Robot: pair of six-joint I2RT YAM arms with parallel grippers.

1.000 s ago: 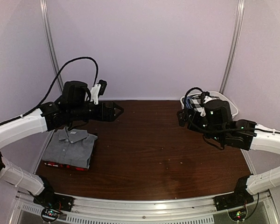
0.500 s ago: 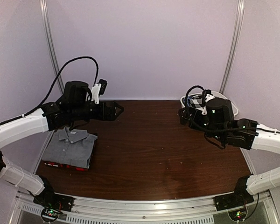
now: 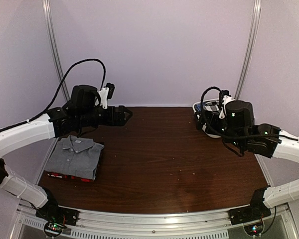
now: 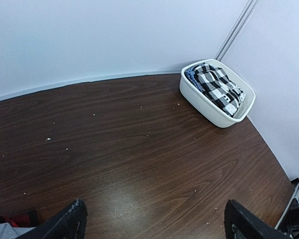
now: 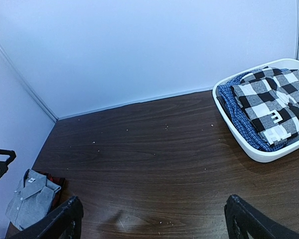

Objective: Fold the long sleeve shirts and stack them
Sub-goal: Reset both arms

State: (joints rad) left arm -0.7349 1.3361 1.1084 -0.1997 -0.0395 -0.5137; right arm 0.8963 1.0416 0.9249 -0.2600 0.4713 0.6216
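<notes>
A folded light grey long sleeve shirt [image 3: 74, 157] lies at the table's left side on top of a red-and-black plaid shirt, of which only a red edge [image 3: 69, 176] shows. The right wrist view has the grey shirt [image 5: 30, 201] at its lower left, collar up. My left gripper [image 3: 124, 115] hovers open above the table, behind and to the right of the stack, with nothing between its fingers [image 4: 70, 221]. My right gripper [image 3: 202, 118] is open and empty too, held high at the back right, close to the basin. Bare wood lies between its fingertips [image 5: 239, 211].
A white basin [image 4: 209, 112] stands in the far right corner and holds folded black-and-white plaid cloth [image 4: 217, 84] over blue checked cloth [image 5: 239, 122]. In the top view the right arm hides most of the basin [image 3: 237, 99]. Walls close the table at the back and both sides.
The right arm has drifted back and to the right, toward the basin. The left arm has barely moved. Both grippers stay open and the shirt stack has not moved.
</notes>
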